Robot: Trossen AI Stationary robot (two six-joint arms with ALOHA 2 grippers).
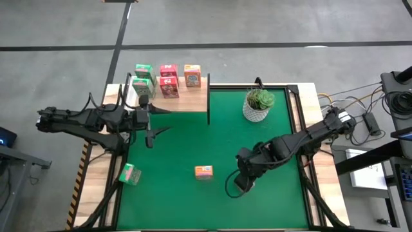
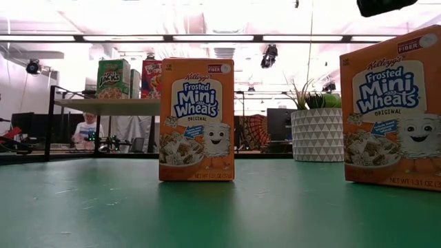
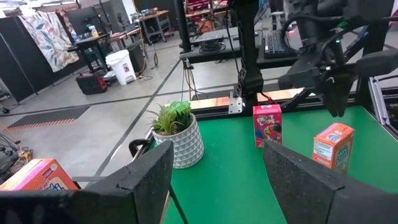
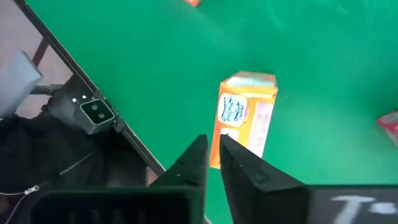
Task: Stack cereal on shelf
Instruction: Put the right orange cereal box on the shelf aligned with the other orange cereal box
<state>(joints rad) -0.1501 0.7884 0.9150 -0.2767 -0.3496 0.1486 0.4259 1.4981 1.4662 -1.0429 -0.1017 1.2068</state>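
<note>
The light-wood shelf (image 1: pixel 187 100) at the far left carries two green (image 1: pixel 143 71), two pink (image 1: pixel 168 78) and one orange (image 1: pixel 192 75) cereal box. An orange box (image 1: pixel 203 171) stands on the green mat. A green box (image 1: pixel 130 174) lies at the left border. My left gripper (image 1: pixel 161 121) is open and empty beside the shelf. My right gripper (image 4: pixel 214 163) is shut and empty, pointing down over a second orange box (image 4: pixel 245 118) that stands upright on the mat. A pink box (image 3: pixel 268 124) stands on the mat beyond it.
A potted plant in a white pot (image 1: pixel 259 105) stands at the far right of the mat. A dark upright (image 1: pixel 208 100) closes the shelf's right end. The mat's middle (image 1: pixel 193 142) holds an orange box. The wooden border (image 1: pixel 309 103) frames the mat.
</note>
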